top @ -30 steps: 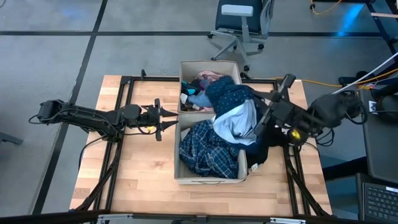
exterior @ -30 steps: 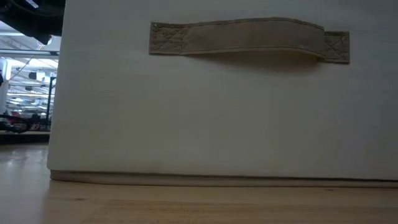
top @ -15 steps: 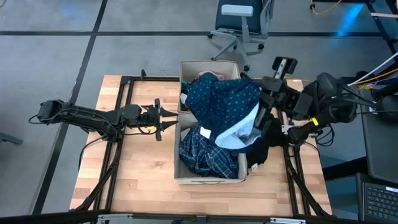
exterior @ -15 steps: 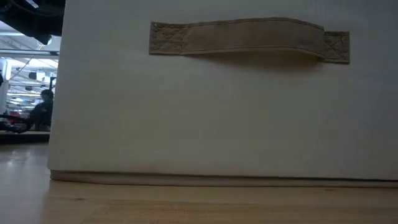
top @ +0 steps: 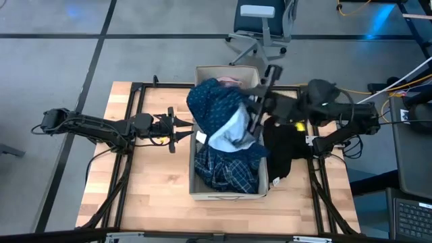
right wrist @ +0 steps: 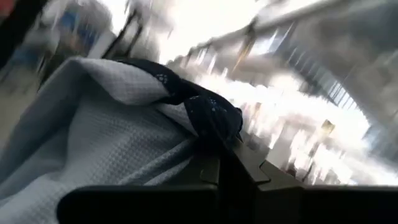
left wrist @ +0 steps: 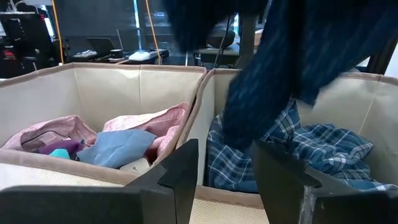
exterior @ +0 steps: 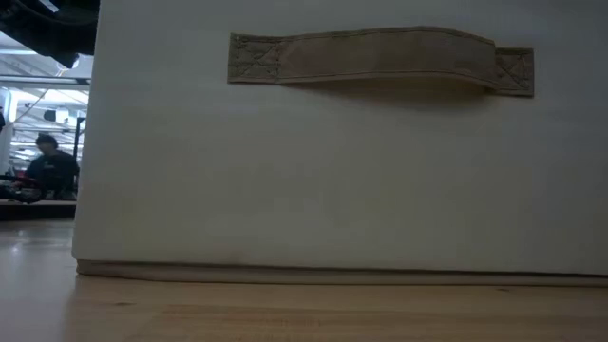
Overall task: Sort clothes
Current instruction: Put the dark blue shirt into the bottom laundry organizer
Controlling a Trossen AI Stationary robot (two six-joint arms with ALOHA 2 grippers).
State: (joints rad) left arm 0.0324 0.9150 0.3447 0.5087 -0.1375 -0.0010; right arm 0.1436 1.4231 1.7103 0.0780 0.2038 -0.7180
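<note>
Two arms show in the high view, and only the right one has changed since a second ago. At centre left the left gripper [top: 177,126] sits just where it was, beside the left wall of the bins, jaws parted and holding nothing; its fingers [left wrist: 180,171] frame both bins in the left wrist view.

One navy dotted garment [top: 214,106], with a pale lining, has travelled from the right of centre to the upper middle of the frame. It now hangs lifted over the seam between the two beige bins, covering most of the upper bin [top: 209,69]. The right gripper [top: 256,115] has swung leftward with it and is clenched on the garment's edge, as the right wrist view shows [right wrist: 211,121].

Two bins stand end to end on the wooden table [top: 155,182]. The lower bin [top: 226,196] holds one blue-white plaid shirt [top: 226,172]. The upper bin holds one pink shirt [left wrist: 146,124] and one light blue piece [left wrist: 115,146]. One black garment [top: 280,152] lies beside the lower bin's right wall, uncovered now. One person [exterior: 47,166] sits far off at the low view's left edge, farther left than half a second ago.
</note>
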